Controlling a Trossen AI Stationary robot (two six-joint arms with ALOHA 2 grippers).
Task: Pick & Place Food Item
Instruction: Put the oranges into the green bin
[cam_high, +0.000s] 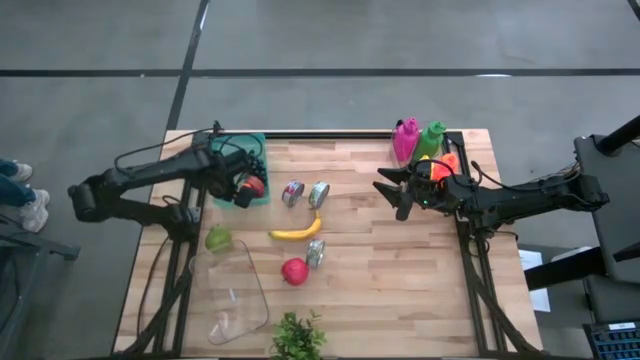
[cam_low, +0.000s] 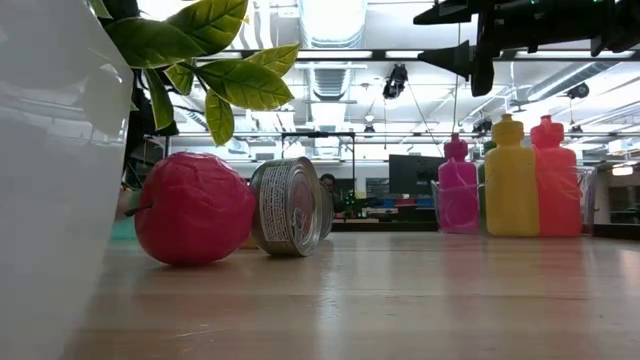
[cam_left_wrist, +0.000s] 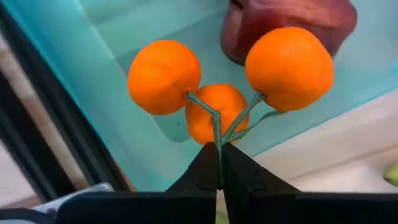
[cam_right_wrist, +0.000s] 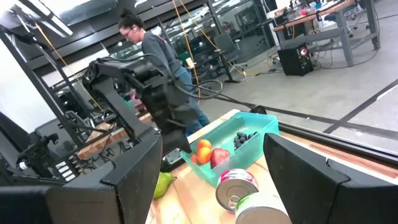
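**A:** Orange cluster is in hand. Left gripper is pinched tight on the green stem, three fruits hanging off it over the teal bin. In the overhead that's about 10 o'clock from table centre.

**B:** Touching the bin floor or clear of it?

**A:** Can't tell from the wrist shot. Fruit looks suspended by the stem, just beside a dark red fruit already in the bin. Whether it's lifting out or setting down, the frames don't say.

**B:** Right arm?

**A:** Right gripper hovers at roughly 2 o'clock, near the bottles, fingers spread wide, holding nothing. Waiting, I'd say.

**B:** Rest of the food?

**A:** Banana near centre, red apple at 6 o'clock, green pear at 8, plus tins at 12.

**B:** So which step?

**A:** My read: the carry or release phase with the oranges over the bin.

**B:** Next move?

**A:** If placing: lower until the fruit rests, then open. The grip is on a thin stem only, so the cluster may swing; slow moves, no jerks. If lifting: rise straight up to clear the bin wall first.
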